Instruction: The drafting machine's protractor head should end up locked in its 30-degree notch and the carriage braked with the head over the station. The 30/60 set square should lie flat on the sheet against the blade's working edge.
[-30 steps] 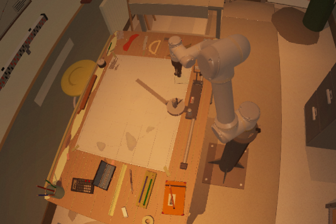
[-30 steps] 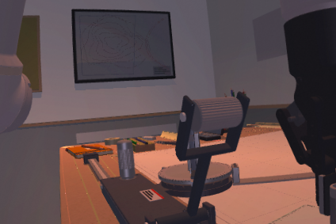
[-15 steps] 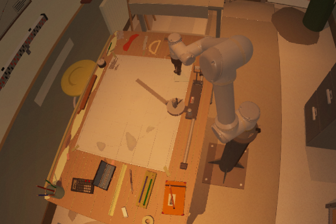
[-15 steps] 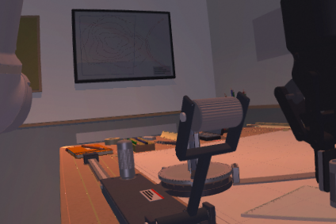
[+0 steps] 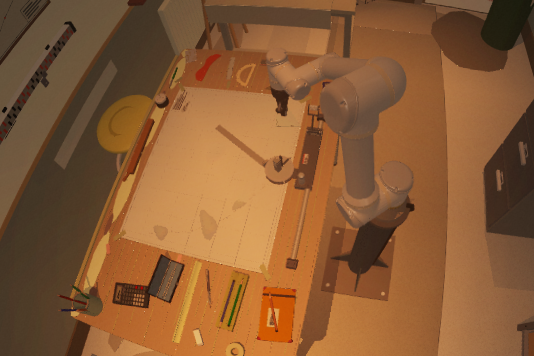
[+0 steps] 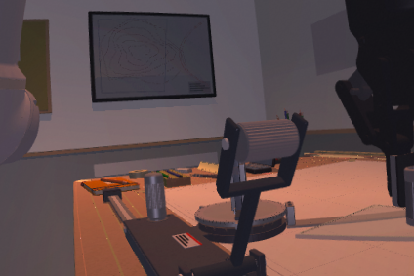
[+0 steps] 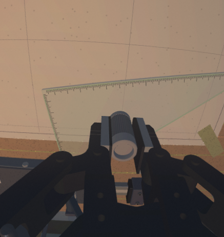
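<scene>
At the far right corner of the drawing sheet, the clear 30/60 set square hangs about level over the paper. I hold it by its knurled grey knob, my gripper closed around that knob. The protractor head sits mid-sheet beside the rail, its blade running diagonally up and left across the sheet. The carriage rests on the rail along the sheet's right edge, with a knurled brake knob and a lever handle on it.
The robot arm stands right of the board. Drafting tools line the near edge: calculator, scale ruler, pencil tray, orange pad. A protractor and red French curve lie along the far edge.
</scene>
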Robot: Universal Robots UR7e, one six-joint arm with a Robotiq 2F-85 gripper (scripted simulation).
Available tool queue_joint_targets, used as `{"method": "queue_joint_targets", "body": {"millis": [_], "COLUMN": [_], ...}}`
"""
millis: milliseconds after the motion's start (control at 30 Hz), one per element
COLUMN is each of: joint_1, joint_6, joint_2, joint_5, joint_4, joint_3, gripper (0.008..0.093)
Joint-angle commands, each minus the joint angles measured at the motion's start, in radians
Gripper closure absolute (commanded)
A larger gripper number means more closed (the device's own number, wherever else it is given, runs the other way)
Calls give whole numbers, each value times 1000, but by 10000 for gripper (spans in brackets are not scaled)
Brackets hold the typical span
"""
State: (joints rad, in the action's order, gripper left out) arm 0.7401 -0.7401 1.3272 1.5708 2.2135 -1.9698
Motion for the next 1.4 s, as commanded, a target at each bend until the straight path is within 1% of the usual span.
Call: {"method": "queue_joint_targets", "body": {"millis": [0,400,1367], "joint_1": [0,0,0], "joint_6": [0,0,19], "joint_2": [2,12,13], "joint_5": [0,0,0], "joint_4": [-2,-20,-21], "joint_3": [1,9,10], "gripper": [934,934,934]}}
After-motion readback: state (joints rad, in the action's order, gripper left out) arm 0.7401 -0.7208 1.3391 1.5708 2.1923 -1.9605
